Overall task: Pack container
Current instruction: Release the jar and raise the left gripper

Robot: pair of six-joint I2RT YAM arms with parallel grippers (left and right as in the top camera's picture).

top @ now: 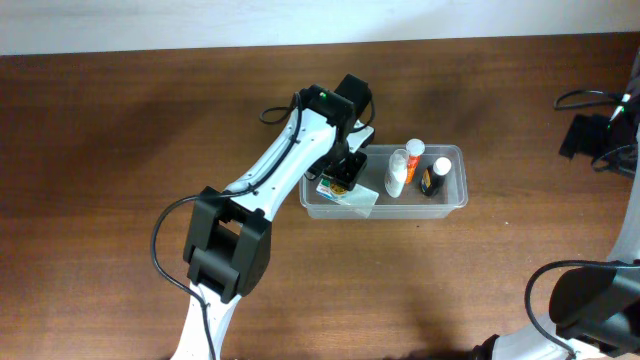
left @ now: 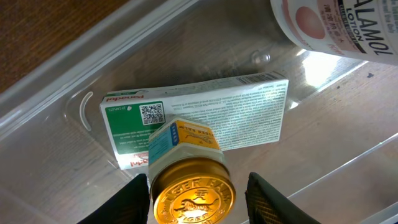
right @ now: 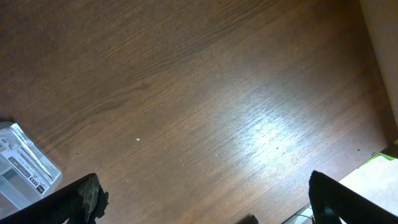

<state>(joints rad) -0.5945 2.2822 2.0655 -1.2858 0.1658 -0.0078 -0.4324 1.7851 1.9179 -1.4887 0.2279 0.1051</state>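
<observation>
Dark brown wood-grain bench (top: 120, 150) runs under everything, with a pale wall (top: 300, 20) along its far edge. Reaching in from above, the left hand (left: 198, 202) hangs inside the clear container (top: 455, 203), whose floor lies directly below its fingertips and whose sides rise to either side of it. Its fingers (left: 137, 199) are spread and flank the gold embossed lid of a Tiger Balm jar (left: 193, 186). One finger sits right at the lid while a narrow gap shows at the other, so no pinch can be seen. Just beyond the fingertips, past the jar, a green-and-white Panadol box (left: 205, 118) lies flat on the container floor. Farther out from the hand, a lotion bottle (left: 336, 25) with a pink label sits in the same tub. The overhead view shows a white-capped orange bottle (top: 414, 150) and a small dark bottle (top: 436, 180) beside it. Well apart from the container, the right hand (right: 205, 205) hovers over the bench, fingers spread wide.
</observation>
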